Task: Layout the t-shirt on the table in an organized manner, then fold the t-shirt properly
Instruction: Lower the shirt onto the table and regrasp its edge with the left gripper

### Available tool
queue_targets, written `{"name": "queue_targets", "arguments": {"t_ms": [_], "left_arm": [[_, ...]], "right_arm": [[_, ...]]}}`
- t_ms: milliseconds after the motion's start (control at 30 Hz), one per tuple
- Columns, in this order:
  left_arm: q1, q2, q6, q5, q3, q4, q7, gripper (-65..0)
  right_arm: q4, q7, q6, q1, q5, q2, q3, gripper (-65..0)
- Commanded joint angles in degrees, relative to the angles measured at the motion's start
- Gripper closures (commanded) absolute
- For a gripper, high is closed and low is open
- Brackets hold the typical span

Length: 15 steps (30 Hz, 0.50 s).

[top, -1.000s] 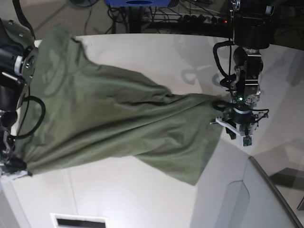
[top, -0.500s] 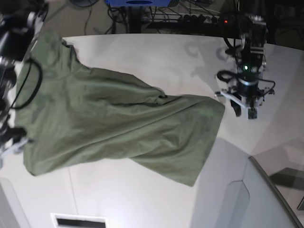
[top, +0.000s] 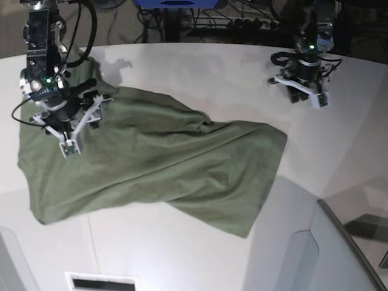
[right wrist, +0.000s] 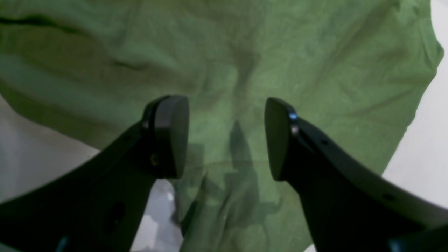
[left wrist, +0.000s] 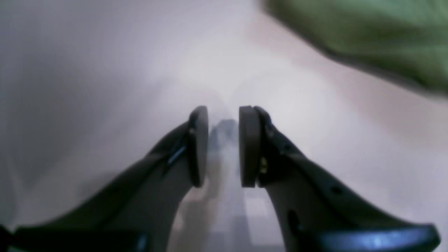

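t-shirt (top: 151,160): flat on the table (top: 200,66), spread diagonally; no longer pulled taut between two grips as a second ago
wrinkles: long creases across mid-body, far-left corner bunched, near-right corner hanging in a point toward front edge of table
right gripper (top: 77,121): let go of shirt's left end, lifted, now hovering over that end; jaws apart, nothing between pads, only green cloth below in wrist view (right wrist: 224,136)
left gripper (top: 304,92): released shirt's right end, pulled back off the cloth to bare table beyond the far-right corner of shirt; jaws narrowly apart, empty (left wrist: 222,147)
shirt edge vs left gripper: only a green strip at top right of wrist view, well apart from pads
meaning: stretch-and-drop done, shirt free of both arms
layout status: judged incomplete, outline skewed, sleeves and collar not readable
next, likely: re-grip corners or hem of shirt to square it before any fold
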Motion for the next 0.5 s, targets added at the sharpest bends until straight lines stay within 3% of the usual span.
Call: {"name": "queue_targets", "arguments": {"t_ms": [0, 100, 167, 467], "left_arm": [[-1.16, -1.24, 0.32, -1.82, -0.7, 0.15, -1.39, -19.1], [-4.68, -1.68, 0.32, -4.37, -0.52, -2.84, -1.22, -35.5], [-6.61, -1.51, 0.32, -4.28, -0.52, -4.51, -1.13, -43.1], [-13.73, 1.48, 0.32, -4.37, 6.6, -10.49, -1.48, -44.3]], "right_arm": [[0.96, 1.32, -0.01, 0.28, 0.37, 0.26, 0.19, -31.8], [0.61, 1.32, -0.01, -0.33, 0.37, 0.26, 0.19, -31.8], [0.61, 1.32, -0.01, -0.42, 0.37, 0.17, 0.1, -31.8], [0.61, 1.32, 0.08, -1.74, 0.37, 0.26, 0.1, -31.8]]}}
